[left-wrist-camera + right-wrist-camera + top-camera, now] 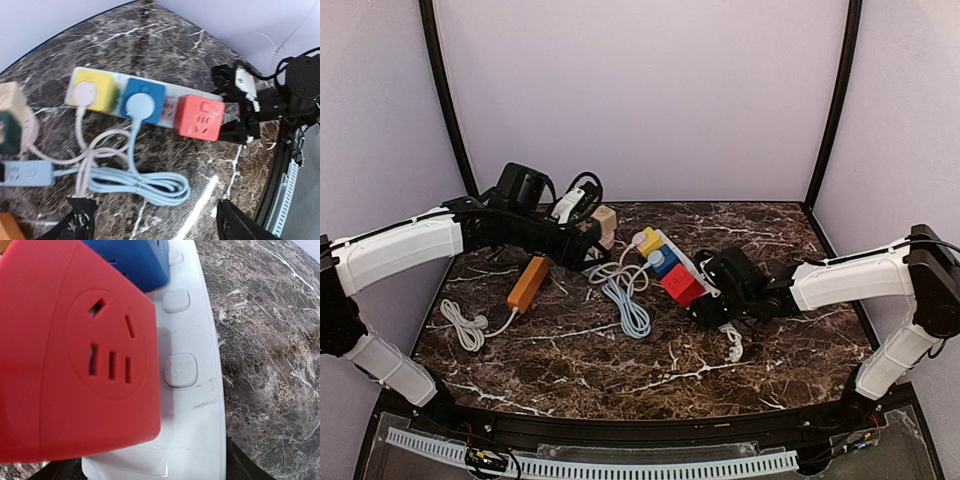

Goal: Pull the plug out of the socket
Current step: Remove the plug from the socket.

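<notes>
A white power strip (672, 250) lies mid-table and carries a yellow cube (95, 90), a blue cube (145, 100) and a red cube (200, 117). A white round plug (84, 92) sits in the yellow cube. A light blue round plug (140, 106) sits in the blue cube. My right gripper (708, 300) is shut on the strip's end (200, 440) beside the red cube (75, 350). My left gripper (588, 238) hovers over the back left, open and empty, its fingers (80, 220) wide apart above the light blue cable coil (145, 182).
An orange block (528, 283) and a white coiled cable (465, 325) lie at the left. A beige cube (605, 220) stands at the back. A loose white plug (733, 345) lies near my right arm. A grey-blue inline block (25, 172) lies on the cables.
</notes>
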Controlling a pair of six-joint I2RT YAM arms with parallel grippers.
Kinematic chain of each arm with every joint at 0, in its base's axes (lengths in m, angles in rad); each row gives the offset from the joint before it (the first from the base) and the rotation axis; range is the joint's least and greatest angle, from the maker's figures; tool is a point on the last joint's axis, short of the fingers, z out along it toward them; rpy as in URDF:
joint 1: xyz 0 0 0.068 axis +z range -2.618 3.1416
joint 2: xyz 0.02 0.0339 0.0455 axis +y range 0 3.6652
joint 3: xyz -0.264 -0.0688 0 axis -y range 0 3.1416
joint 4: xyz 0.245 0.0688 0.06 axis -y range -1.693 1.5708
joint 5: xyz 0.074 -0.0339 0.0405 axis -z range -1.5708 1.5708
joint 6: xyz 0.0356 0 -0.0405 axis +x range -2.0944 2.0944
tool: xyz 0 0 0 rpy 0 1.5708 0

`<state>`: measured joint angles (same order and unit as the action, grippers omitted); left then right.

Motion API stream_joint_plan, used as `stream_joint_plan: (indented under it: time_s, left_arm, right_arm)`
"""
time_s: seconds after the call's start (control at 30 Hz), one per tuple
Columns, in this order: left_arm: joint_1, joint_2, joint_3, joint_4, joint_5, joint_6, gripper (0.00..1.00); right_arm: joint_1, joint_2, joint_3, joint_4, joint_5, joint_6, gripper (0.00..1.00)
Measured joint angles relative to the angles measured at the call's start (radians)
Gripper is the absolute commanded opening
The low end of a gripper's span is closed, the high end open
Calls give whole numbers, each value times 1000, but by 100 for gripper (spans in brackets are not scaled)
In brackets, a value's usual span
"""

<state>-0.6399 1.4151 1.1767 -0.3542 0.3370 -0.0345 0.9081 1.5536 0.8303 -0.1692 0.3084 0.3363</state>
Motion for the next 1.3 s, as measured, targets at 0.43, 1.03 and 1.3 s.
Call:
stream_joint_plan:
  time_s: [0.43, 1.03, 1.3]
  left_arm:
    - [-175, 304, 147, 90, 102, -22, 87]
    - [-212, 409, 166, 148, 35, -18, 82]
    - [-222, 439, 166, 153, 14, 2, 82]
  right_arm:
    - [47, 0, 2, 12, 25, 22, 0]
    - [74, 34, 8, 35, 22, 51, 0]
    - [77, 48, 10, 55, 5, 58, 0]
